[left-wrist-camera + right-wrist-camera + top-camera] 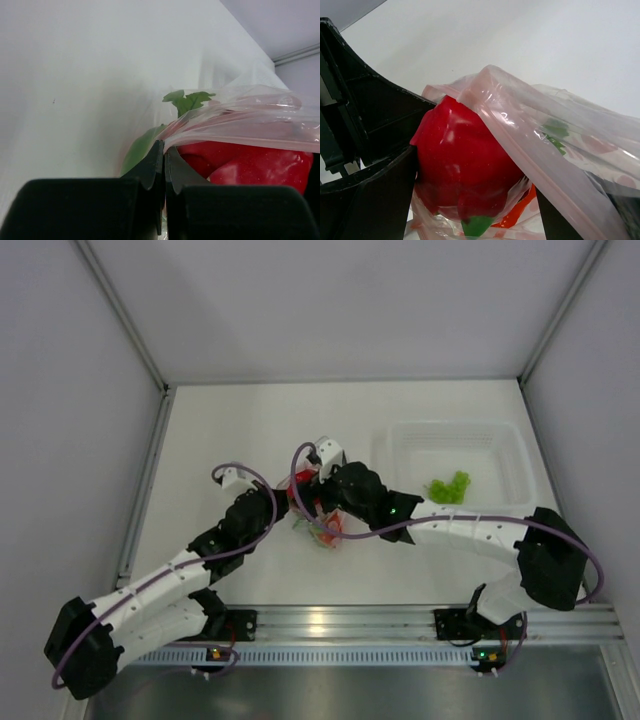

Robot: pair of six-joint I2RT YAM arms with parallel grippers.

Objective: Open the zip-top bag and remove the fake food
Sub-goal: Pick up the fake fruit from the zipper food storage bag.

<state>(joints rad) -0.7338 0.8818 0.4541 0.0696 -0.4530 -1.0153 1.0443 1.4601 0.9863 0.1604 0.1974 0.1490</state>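
The zip-top bag (326, 530) is held up crumpled over the table's middle, between both grippers. My left gripper (165, 150) is shut on a fold of the bag's clear plastic (250, 117), just under its pinkish zip strip. My right gripper (476, 185) is shut on the red dragon fruit (460, 160), with bag film around its lower half; its green tip (477, 225) points down. The fruit's top sticks out past the zip strip (530, 150). An orange piece (520, 210) and green leafy pieces (187, 100) remain inside the bag. In the top view the fruit (300, 496) sits between the left gripper (287, 508) and the right gripper (312, 490).
A rigid clear tub (505, 445) stands to the right of the bag, with a green leafy piece (448, 487) in it. White walls enclose the table on the left, back and right. A metal rail (330, 620) runs along the near edge.
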